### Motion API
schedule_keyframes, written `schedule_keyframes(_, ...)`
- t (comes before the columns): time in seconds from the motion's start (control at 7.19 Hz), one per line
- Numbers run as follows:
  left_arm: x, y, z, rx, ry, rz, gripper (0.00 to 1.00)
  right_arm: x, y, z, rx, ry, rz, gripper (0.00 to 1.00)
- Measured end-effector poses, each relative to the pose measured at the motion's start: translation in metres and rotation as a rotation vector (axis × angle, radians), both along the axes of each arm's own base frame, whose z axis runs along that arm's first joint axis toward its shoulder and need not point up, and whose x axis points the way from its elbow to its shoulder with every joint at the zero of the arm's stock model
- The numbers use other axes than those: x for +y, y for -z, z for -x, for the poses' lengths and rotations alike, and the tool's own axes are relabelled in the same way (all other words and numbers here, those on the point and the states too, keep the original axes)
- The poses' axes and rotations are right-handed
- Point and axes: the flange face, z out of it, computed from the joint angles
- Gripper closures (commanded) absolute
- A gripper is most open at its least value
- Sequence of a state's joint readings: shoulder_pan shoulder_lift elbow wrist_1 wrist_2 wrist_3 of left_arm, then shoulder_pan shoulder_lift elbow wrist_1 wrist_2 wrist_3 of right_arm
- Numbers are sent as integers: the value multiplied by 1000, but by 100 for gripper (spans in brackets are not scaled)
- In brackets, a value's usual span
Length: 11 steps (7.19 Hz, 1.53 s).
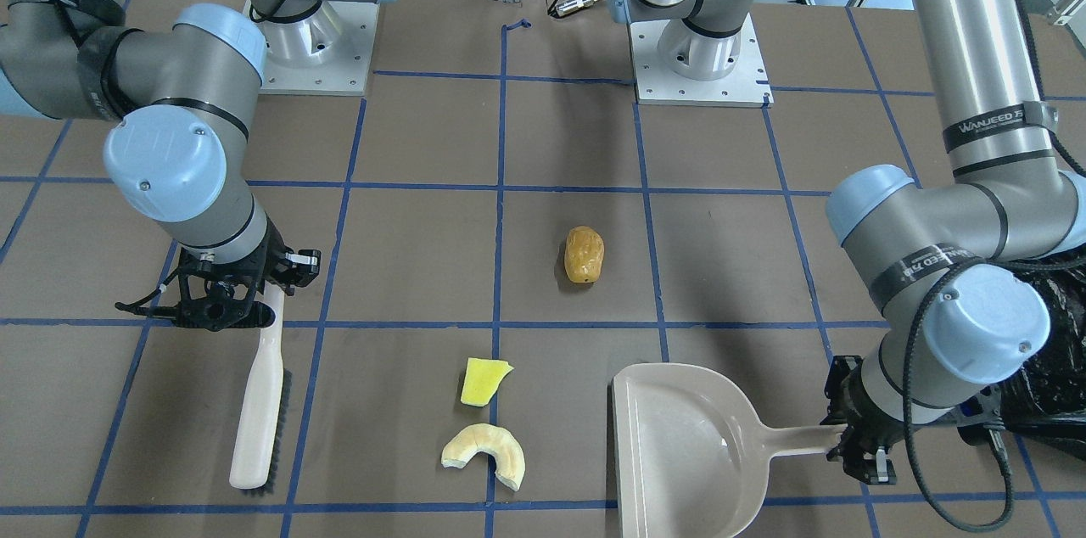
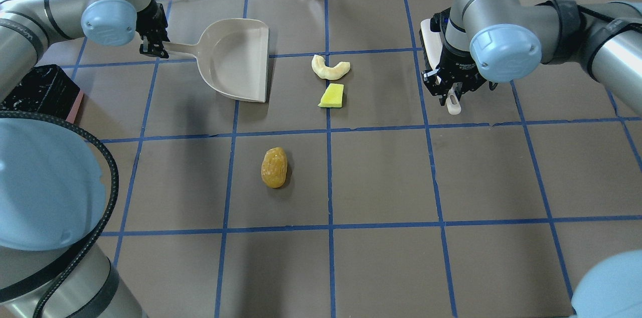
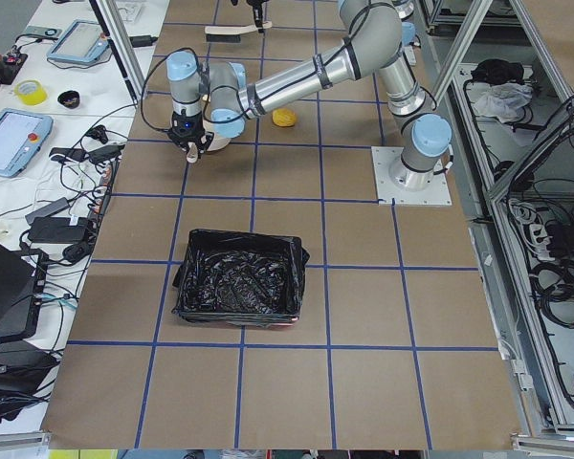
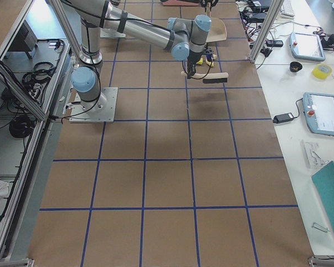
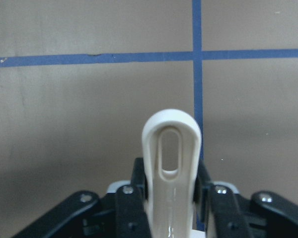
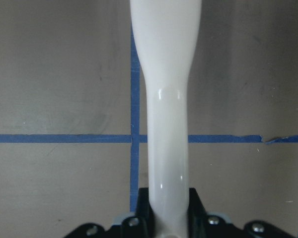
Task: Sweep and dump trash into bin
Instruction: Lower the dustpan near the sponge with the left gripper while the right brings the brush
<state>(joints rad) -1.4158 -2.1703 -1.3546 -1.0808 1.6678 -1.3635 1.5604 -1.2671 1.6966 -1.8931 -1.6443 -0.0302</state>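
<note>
- Left wrist-mounted view: my left gripper was clamped on the handle of the dustpan.
- My right gripper was closed around the handle of the brush.
- Between my grippers, just past the pan's mouth, lay the crescent and the wedge.
- The lump sat farther off, toward my base.
- The bin stood well apart, out beyond my left gripper's outer side.

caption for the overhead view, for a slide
Left gripper holds dustpan, right gripper brush; golden-brown lump, yellow-green wedge, pale crescent lie unswept.

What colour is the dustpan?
The dustpan is beige; the overhead exterior view shows it best.
</note>
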Motion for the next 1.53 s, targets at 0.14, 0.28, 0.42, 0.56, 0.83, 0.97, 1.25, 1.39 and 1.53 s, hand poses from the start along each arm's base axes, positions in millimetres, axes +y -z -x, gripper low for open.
schedule_keyframes(0.14, -3, 2, 12, 4, 13, -31, 100, 1, 2, -2, -11, 5, -4, 97)
schedule_keyframes(0.28, -8, -2, 22, 12, 16, -90, 100, 3, 6, -7, -34, 22, -13, 97)
schedule_keyframes(0.42, -14, -8, 32, 19, 13, -155, 100, 7, 12, -20, -50, 49, -25, 98)
schedule_keyframes(0.56, -18, -11, 43, 23, 8, -193, 100, 15, 17, -43, -49, 58, -30, 99)
schedule_keyframes(0.83, -27, 1, 59, 20, -33, -222, 100, 27, 31, -88, -37, 46, -43, 99)
schedule_keyframes(0.97, -32, 11, 63, 18, -63, -228, 100, 31, 39, -102, -29, 50, -53, 100)
schedule_keyframes(1.25, -36, 25, 73, -5, -113, -231, 100, 40, 52, -134, -12, 52, -64, 100)
schedule_keyframes(1.39, -37, 26, 82, -29, -136, -216, 100, 42, 64, -148, -4, 89, -59, 100)
schedule_keyframes(1.53, -37, 22, 93, -54, -151, -193, 100, 37, 73, -158, -8, 117, -32, 100)
